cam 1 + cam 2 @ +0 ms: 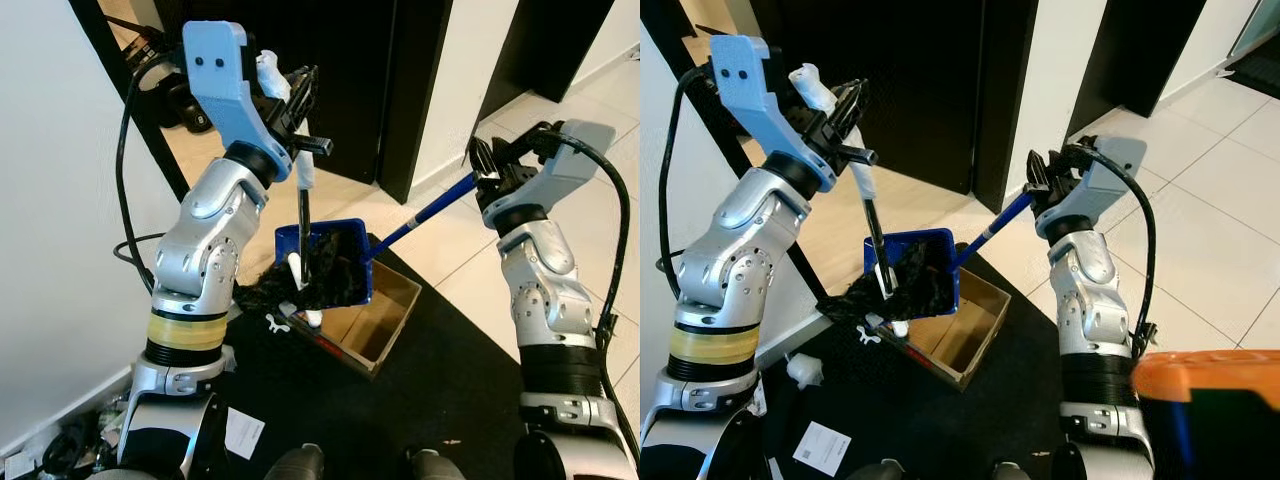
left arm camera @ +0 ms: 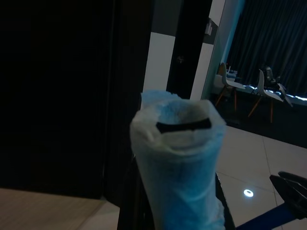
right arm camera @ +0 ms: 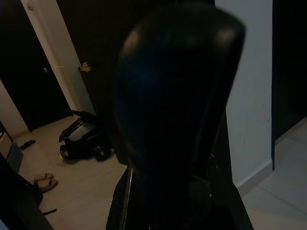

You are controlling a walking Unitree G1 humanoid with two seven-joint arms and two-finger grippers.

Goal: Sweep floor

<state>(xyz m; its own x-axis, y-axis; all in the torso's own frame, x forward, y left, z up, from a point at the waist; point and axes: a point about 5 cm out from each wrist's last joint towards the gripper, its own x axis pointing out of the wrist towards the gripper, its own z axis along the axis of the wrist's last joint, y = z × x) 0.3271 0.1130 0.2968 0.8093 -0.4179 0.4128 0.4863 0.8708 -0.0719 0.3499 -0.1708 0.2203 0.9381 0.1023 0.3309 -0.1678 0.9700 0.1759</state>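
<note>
At the centre of the head views, a blue dustpan (image 1: 335, 262) is held tilted over an open cardboard box (image 1: 375, 315) that sits on a black mat (image 1: 440, 390), with dark fluffy debris (image 1: 265, 290) spilling at the pan's lower left edge. Up in the upper left, the left gripper (image 1: 295, 100) has its fingers closed round the white-wrapped top of a brush handle (image 1: 304, 195), whose dark shaft runs straight down into the pan. Over at the right, the right gripper (image 1: 490, 165) is closed on the end of the dustpan's long blue handle (image 1: 430, 212), which slopes down leftwards to the pan. Behind the pan stands a black door frame (image 1: 410, 95) beside a white wall (image 1: 40, 180), crowding the space around the left arm. Lower left, a slip of white paper (image 1: 243, 432) lies on the mat, and a small white piece (image 1: 276, 322) rests just beside the box. Pale floor tiles (image 1: 470, 260) spread to the right. Through the right wrist view, a dark wheeled object (image 3: 81, 141) and a pair of slippers (image 3: 44, 181) sit on the far floor
</note>
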